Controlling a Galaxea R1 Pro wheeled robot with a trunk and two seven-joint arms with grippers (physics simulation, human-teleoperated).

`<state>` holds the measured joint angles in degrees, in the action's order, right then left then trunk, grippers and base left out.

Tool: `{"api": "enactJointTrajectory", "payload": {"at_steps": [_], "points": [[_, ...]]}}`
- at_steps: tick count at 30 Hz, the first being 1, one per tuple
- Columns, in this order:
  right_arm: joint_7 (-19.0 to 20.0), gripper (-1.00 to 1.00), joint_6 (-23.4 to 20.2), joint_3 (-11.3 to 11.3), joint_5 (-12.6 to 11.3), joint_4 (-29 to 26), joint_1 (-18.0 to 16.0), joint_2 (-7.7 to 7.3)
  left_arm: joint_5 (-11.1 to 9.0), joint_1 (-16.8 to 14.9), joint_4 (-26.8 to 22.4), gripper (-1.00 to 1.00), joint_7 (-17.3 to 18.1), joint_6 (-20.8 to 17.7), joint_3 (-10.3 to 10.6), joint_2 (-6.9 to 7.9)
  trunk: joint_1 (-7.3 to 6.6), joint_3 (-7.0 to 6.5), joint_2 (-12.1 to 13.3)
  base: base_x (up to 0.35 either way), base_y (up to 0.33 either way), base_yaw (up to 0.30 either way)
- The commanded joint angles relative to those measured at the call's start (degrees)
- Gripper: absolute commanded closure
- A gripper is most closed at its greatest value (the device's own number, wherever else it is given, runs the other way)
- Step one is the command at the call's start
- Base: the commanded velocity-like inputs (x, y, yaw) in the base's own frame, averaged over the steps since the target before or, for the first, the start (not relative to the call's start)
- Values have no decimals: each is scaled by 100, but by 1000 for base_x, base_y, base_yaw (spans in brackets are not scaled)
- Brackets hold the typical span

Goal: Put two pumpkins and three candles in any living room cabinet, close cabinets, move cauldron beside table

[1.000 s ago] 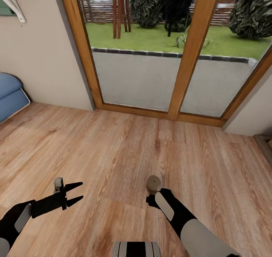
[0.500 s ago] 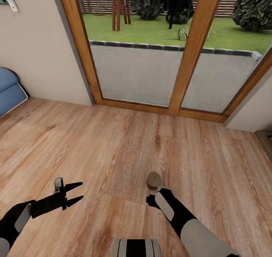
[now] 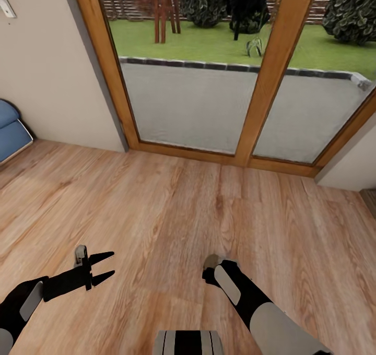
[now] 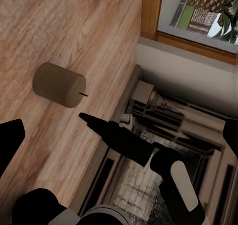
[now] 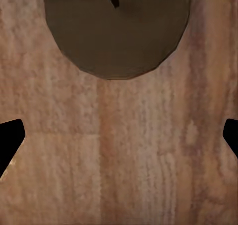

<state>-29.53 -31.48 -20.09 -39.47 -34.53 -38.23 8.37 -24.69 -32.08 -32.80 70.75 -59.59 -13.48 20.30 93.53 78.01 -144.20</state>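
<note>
A squat olive-grey candle (image 3: 210, 261) stands on the light plank floor, half hidden behind my right wrist. The right wrist view looks straight down on the candle (image 5: 116, 31), its round top with a small wick. It lies just ahead of my right gripper (image 5: 119, 138), whose fingers are spread wide with bare floor between them. In the left wrist view the candle (image 4: 58, 84) sits a short way beyond the right gripper's (image 4: 111, 130) pointed fingers. My left gripper (image 3: 102, 268) hovers open over the floor to the left, holding nothing. Pumpkins, cabinet, cauldron and table are out of view.
Wood-framed glass doors (image 3: 261, 83) onto a patio and garden fill the wall ahead. A beige wall (image 3: 47, 83) stands at the left, with a blue sofa's end (image 3: 10, 130) at the far left edge. A dark grilled structure (image 4: 163, 135) runs along the floor's edge.
The whole view has shifted, so the camera moved. The candle now sits closer to my right gripper and is partly covered by the wrist. Both grippers stay open.
</note>
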Motion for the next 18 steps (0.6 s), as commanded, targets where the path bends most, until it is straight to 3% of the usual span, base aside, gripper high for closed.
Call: {"api": "enactJointTrajectory", "payload": {"at_steps": [1,18], "points": [[0,-100,28,-4,0,0,0,3,0,0,1,-100,0,0,1,0,0,0,0,293,0,0],[9,-100,72,-12,1,-1,8,-18,0,0,0,-100,0,0,0,0,0,0,0,132,0,0]]}}
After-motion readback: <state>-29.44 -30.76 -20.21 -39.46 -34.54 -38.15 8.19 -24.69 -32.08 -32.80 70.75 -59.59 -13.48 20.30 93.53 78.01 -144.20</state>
